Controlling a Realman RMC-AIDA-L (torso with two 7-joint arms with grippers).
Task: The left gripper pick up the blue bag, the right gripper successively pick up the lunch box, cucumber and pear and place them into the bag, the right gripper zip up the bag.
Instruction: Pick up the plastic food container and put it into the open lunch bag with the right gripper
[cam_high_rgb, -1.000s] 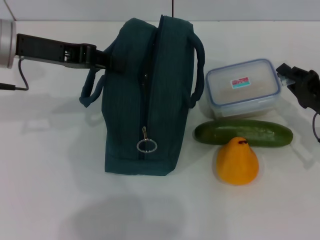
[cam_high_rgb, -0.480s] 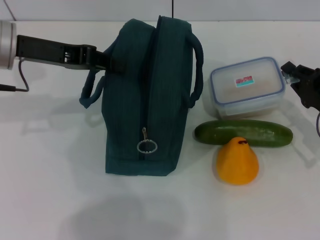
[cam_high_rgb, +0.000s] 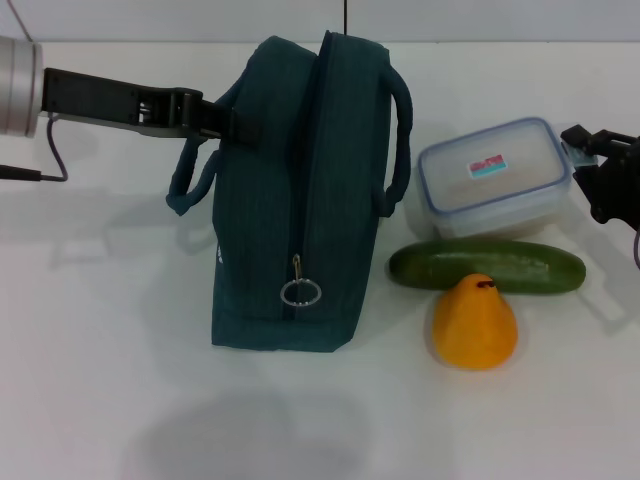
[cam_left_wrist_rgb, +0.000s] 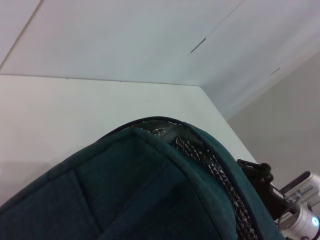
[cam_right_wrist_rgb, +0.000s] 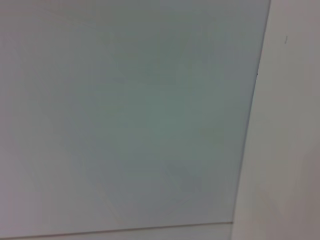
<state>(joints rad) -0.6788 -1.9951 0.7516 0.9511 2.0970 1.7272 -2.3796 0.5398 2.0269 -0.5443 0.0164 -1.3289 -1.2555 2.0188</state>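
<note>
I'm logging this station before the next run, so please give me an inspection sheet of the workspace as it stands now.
Surface: white table, bare at the front.
Job's things: blue bag upright, top open; lunch box, cucumber and pear lie beside it.
Clutter: nothing seen.
Grippers: left gripper shut on the bag's side; right gripper shut on the lunch box's edge.
Cables: one by each arm, at the table's sides.
Surroundings: plain wall.

A white tabletop (cam_high_rgb: 110, 360) is seen, on which a blue bag (cam_high_rgb: 295, 200), a lunch box (cam_high_rgb: 492, 180), a cucumber (cam_high_rgb: 486, 268) and a pear (cam_high_rgb: 474, 324) are set.
</note>
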